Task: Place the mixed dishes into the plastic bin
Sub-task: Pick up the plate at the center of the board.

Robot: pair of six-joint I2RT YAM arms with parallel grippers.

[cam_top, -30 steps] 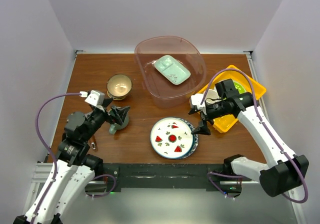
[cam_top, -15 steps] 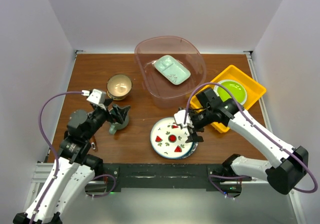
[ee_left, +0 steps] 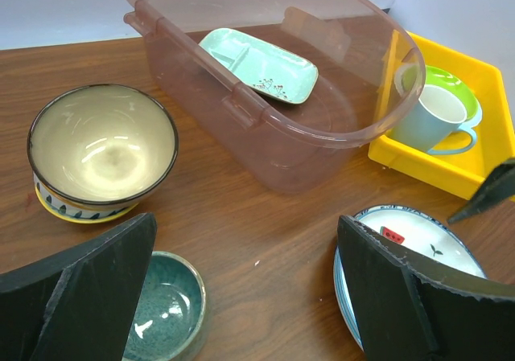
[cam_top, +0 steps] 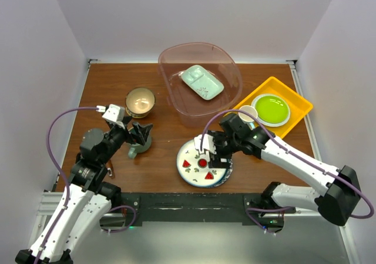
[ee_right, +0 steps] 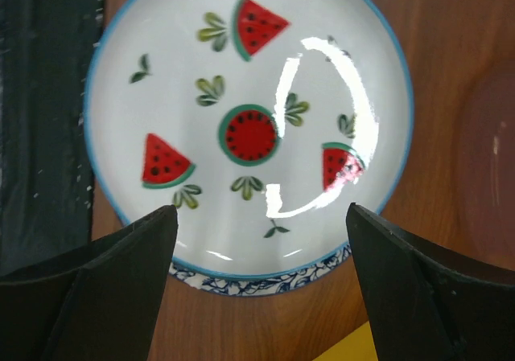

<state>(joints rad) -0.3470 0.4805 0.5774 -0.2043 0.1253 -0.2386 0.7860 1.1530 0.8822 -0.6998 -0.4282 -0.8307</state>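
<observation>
Right gripper [ee_right: 259,216] fingers spread over watermelon plate [cam_top: 201,161], stacked on floral plate [ee_right: 265,283], tabletop front edge. Left gripper [ee_left: 247,224] fingers spread above teal mug [ee_left: 165,309]. Bin [cam_top: 174,98] rear centre, mint tray [cam_top: 201,82] inside.

The brown wooden table [cam_top: 164,140] carries a pinkish translucent bin [cam_top: 226,99], a yellow tray [cam_top: 299,108], a tan bowl [cam_top: 140,101], a teal cup [ee_left: 165,309] and a stack of plates [ee_right: 249,79].

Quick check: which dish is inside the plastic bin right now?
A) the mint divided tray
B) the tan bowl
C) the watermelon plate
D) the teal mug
A: the mint divided tray lies on the floor of the plastic bin, and no other dish shows inside it.
</observation>
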